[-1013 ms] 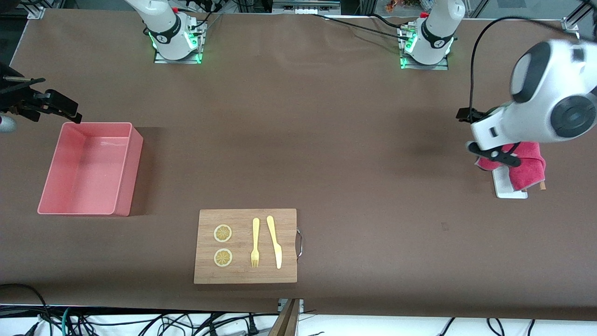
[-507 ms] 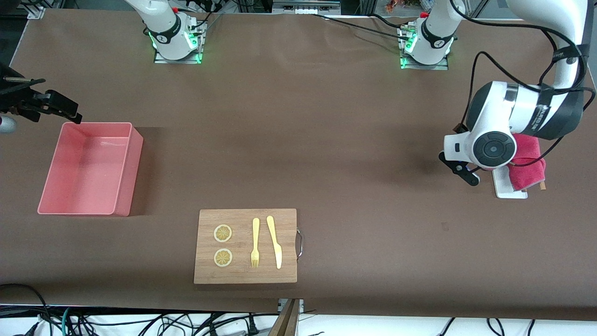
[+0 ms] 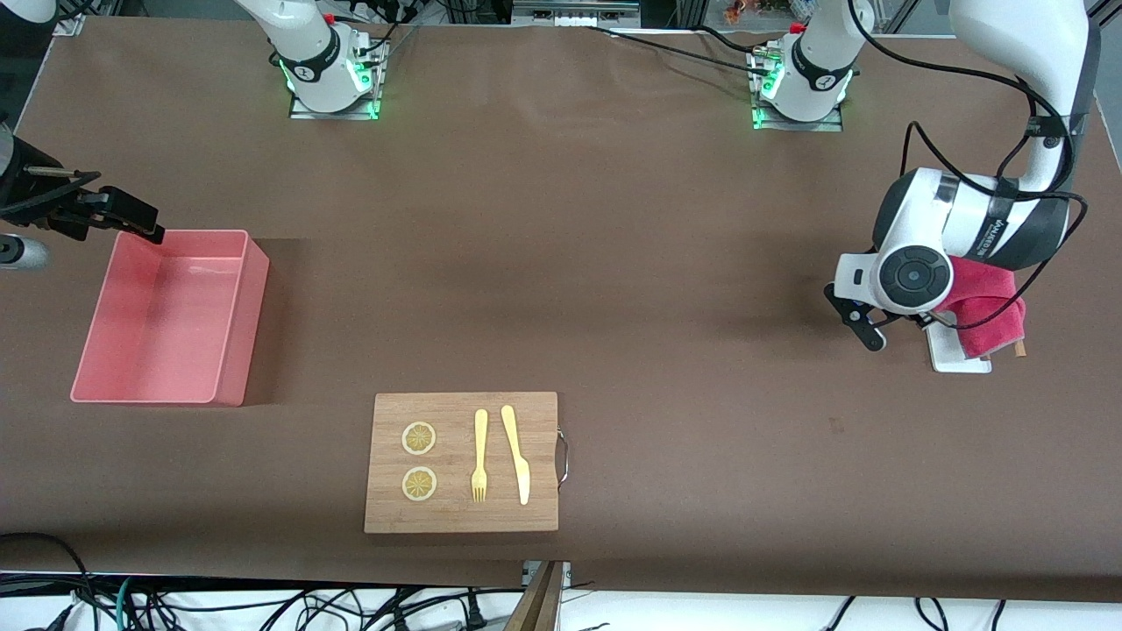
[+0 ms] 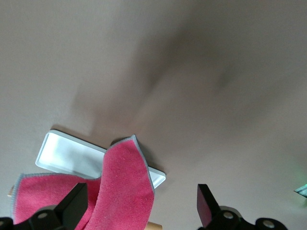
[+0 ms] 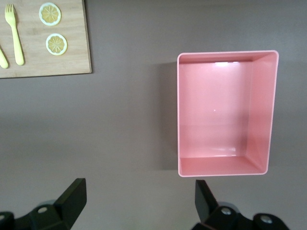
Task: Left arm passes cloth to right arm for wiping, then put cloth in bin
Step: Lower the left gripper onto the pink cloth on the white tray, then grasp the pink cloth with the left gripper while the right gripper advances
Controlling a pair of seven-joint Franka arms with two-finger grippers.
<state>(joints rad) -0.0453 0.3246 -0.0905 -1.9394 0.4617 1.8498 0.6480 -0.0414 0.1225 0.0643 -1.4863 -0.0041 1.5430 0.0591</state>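
We see a wide desk (image 3: pixel 561 263) covered edge to edge in a matte brown sheet, lit evenly from above, with soft shadows on it. Along the edge nearest the front camera runs a white strip of floor (image 3: pixel 701 613) strewn with black cables (image 3: pixel 263 609). At the top edge, metal framing (image 3: pixel 574 13) and more wiring show
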